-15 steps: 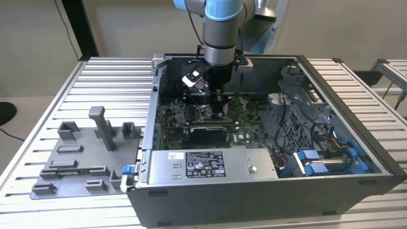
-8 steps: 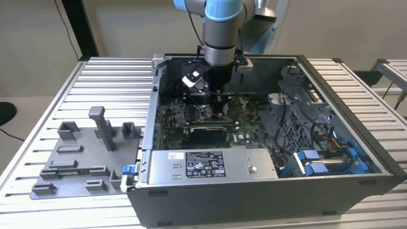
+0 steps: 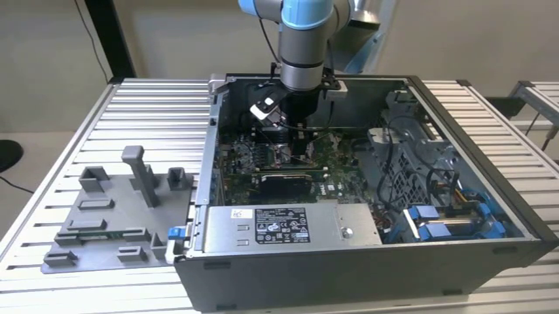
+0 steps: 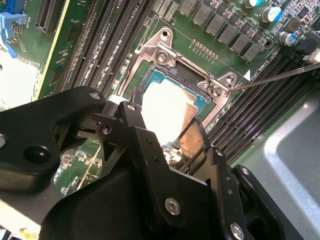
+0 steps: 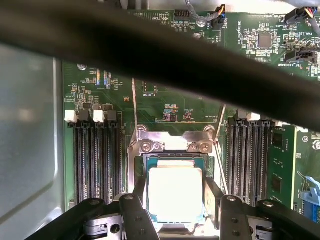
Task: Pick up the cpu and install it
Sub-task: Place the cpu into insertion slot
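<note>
Cpu [image 5: 175, 192] sits inside the metal socket frame [image 5: 172, 142], gripped by the pincer [image 5: 176, 200].
In the exterior view, the grey fixture tray [image 3: 88, 229] lies well apart from the pincer, to the exterior view's left. The arm reaches down into the open computer case [image 3: 349, 275], with the pincer low over the green motherboard [image 5: 165, 102]. In both wrist views the pincer is closed on the cpu, its fingers [image 5: 212, 197] against two opposite edges. Memory slots [image 5: 97, 160] run just beside the pincer on either side. Full seating cannot be told.
</note>
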Controlling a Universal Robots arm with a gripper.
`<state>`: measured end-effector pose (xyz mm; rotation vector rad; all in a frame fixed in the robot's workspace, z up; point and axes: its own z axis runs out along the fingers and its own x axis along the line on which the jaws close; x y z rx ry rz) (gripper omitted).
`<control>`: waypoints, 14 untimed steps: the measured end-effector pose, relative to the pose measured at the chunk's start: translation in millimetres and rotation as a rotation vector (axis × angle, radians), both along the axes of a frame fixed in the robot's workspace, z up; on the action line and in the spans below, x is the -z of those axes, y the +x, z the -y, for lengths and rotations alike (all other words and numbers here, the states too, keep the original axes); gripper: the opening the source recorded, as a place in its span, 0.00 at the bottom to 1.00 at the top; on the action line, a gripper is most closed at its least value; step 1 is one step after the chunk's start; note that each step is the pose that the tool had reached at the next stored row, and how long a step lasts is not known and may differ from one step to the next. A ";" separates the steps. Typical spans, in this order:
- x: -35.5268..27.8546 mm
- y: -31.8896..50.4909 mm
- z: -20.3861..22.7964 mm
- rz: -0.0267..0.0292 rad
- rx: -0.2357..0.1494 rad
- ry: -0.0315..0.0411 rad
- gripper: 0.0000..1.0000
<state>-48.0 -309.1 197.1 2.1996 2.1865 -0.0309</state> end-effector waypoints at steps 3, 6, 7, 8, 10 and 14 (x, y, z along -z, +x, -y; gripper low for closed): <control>0.2 0.0 0.0 0.0000 0.000 0.0001 0.00; 0.3 0.0 0.0 -0.0001 0.000 0.0000 0.00; 0.4 0.0 0.0 -0.0001 0.000 0.0000 0.00; 0.5 0.0 0.0 0.0001 0.000 0.0002 0.00; 0.7 0.0 0.0 0.0000 0.000 0.0001 0.00; 0.9 0.0 0.0 -0.0001 0.000 -0.0001 0.00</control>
